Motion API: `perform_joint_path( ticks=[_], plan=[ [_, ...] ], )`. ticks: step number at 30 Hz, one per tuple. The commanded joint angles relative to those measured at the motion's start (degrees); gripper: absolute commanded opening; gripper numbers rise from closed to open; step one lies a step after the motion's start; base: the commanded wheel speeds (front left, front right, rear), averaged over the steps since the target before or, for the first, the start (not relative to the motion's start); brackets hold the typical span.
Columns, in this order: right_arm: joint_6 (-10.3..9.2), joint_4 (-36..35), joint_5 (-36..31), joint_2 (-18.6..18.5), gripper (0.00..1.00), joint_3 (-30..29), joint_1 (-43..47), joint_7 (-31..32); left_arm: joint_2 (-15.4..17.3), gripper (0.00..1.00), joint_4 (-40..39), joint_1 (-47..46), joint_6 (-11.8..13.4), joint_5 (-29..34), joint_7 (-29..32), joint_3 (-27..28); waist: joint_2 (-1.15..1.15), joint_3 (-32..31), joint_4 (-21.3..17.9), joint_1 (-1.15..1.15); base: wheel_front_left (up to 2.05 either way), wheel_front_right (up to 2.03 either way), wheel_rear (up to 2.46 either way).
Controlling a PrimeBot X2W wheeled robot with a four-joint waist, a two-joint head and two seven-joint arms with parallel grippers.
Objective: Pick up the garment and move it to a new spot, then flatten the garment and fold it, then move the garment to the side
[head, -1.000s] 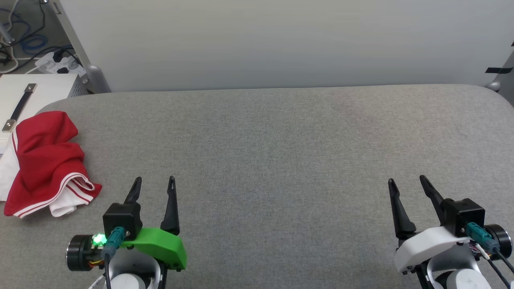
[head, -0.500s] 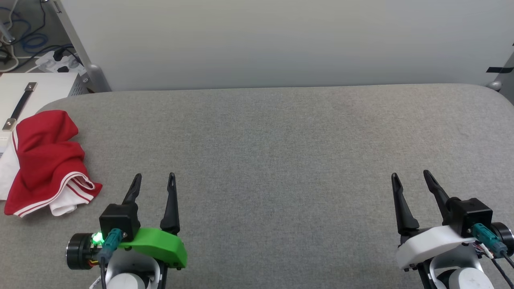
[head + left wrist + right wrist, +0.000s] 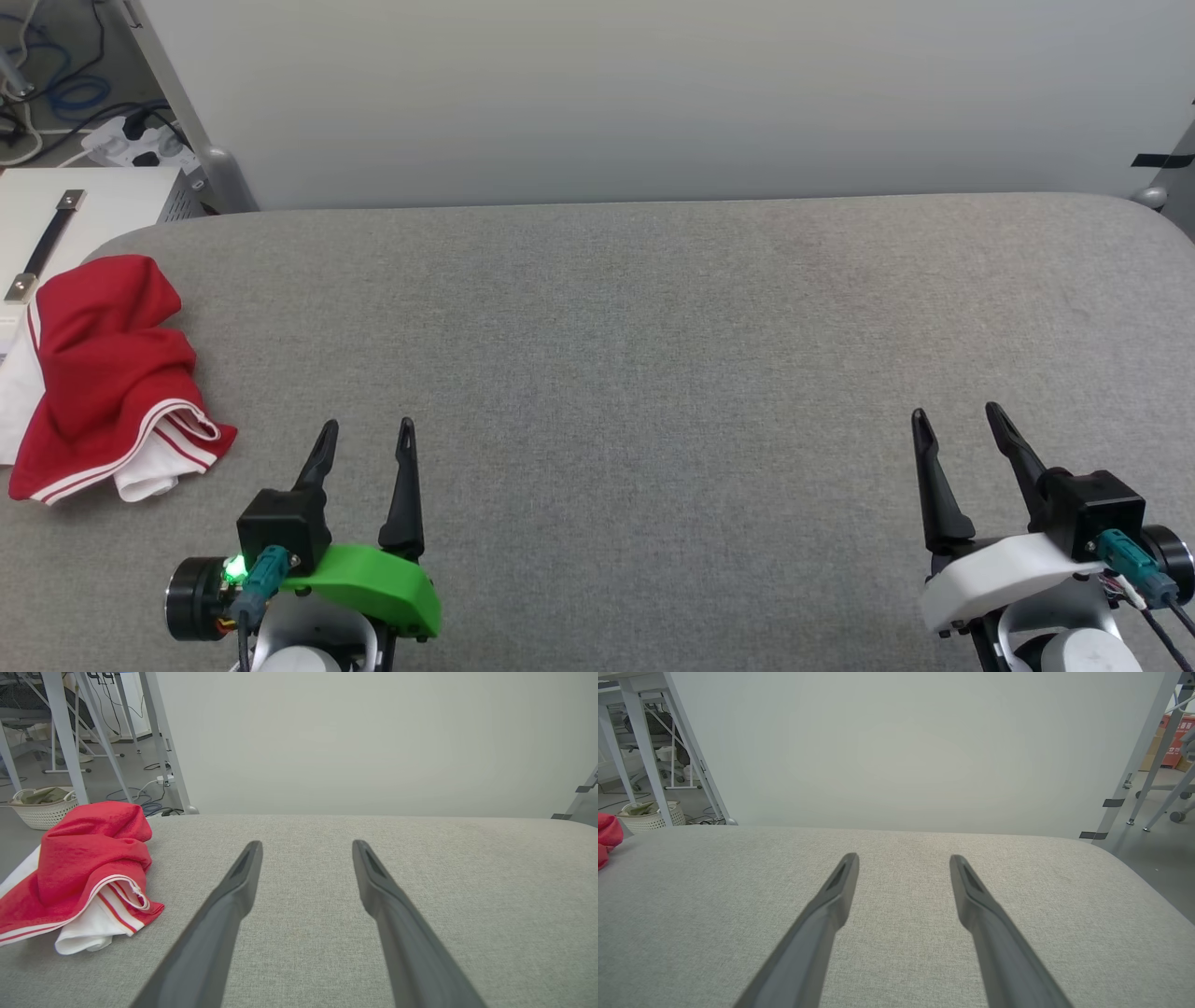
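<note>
The garment [image 3: 103,378] lies crumpled at the far left edge of the grey table [image 3: 653,336], red with a white sleeve and red-white striped trim showing; no lettering is visible. It also appears at the left in the left wrist view [image 3: 88,863], and a red scrap of it [image 3: 607,835] sits at the left edge of the right wrist view. My left gripper [image 3: 366,427] is open, hovering right of the garment and a little nearer to me, apart from it. My right gripper [image 3: 954,414] is open at the lower right, holding nothing.
A white box with a black strap handle [image 3: 56,224] stands beyond the table's left end, partly under the garment. Cables and a power strip [image 3: 131,140] lie on the floor behind. A pale wall panel [image 3: 653,93] rises along the table's far edge. A wicker basket [image 3: 44,807] sits on the floor.
My left gripper has drawn back slightly toward me, still open. The right gripper stayed in place. The garment has not moved.
</note>
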Motion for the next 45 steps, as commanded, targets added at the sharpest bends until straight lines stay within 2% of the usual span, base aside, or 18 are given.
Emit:
perform_joint_path(
  ticks=[1, 23, 33, 45],
  plan=[
    [-0.02, 0.38, 0.32, 0.07, 1.00, 0.04, 0.61, -0.65, -0.13, 1.00, 0.17, 0.88, -0.52, -0.56, -0.66, -0.16, 0.00, -0.05, 0.01, 0.00, 0.00, 0.00, 0.00],
    [-0.02, 1.54, 1.57, 0.10, 1.00, 0.30, 0.86, -3.25, -0.18, 1.00, 1.29, 1.21, -1.36, -2.10, -3.29, -1.30, 0.00, 0.60, 0.71, 0.00, 0.00, 0.00, 0.00],
    [-0.03, 1.88, 1.01, 0.11, 1.00, 1.31, 1.20, -4.52, -0.20, 1.00, 1.89, 1.10, -1.75, -2.90, -4.58, -1.31, 0.00, 1.00, 6.05, 0.00, 0.00, 0.00, 0.00],
    [-0.03, 2.96, 1.42, 0.12, 1.00, 3.69, 1.55, -5.92, -0.23, 1.00, 2.43, 1.48, -2.42, -3.49, -6.00, -1.30, 0.00, 0.98, 15.79, 0.00, 0.00, 0.00, 0.00]
  ],
)
